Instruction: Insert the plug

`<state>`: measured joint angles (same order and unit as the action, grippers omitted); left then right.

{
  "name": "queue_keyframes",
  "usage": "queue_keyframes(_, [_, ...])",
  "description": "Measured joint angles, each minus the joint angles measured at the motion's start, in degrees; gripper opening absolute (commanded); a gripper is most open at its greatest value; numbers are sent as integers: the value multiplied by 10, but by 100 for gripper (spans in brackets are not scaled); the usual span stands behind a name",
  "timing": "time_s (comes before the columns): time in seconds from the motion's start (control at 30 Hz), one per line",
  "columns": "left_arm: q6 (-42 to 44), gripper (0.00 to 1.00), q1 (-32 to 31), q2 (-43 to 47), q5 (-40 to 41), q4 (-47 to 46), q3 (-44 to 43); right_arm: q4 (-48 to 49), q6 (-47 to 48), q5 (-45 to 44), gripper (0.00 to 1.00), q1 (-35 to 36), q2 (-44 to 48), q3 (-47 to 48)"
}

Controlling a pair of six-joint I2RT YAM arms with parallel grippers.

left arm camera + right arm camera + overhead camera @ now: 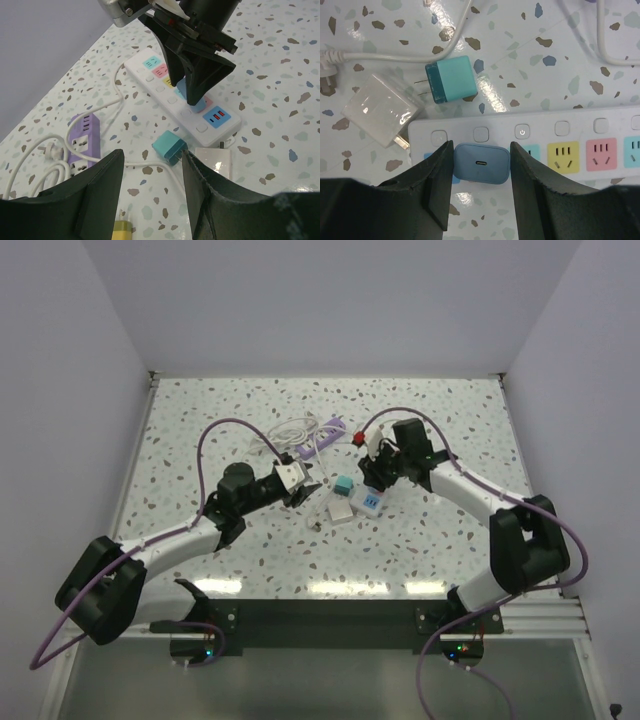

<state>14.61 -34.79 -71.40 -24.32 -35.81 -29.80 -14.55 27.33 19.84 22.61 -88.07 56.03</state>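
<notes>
A small blue plug [481, 165], probably light, rigid and smooth, rests against a socket of the white power strip [560, 145] at the table's middle and is best held by its flat sides. The right gripper [479, 150] is clamped on those sides, though whether the prongs are seated cannot be told. The left gripper [151, 162] hangs wide apart and empty near a teal charger [169, 147].

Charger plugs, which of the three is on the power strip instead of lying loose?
The slate-blue plug, upright on the white power strip in the right gripper. The teal plug and white plug lie loose on the table.
</notes>
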Motion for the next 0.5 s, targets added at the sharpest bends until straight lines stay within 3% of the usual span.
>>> queue_keyframes(0.5, [0, 55, 0, 0, 0, 0, 0, 45, -3, 24, 0, -14, 33, -47])
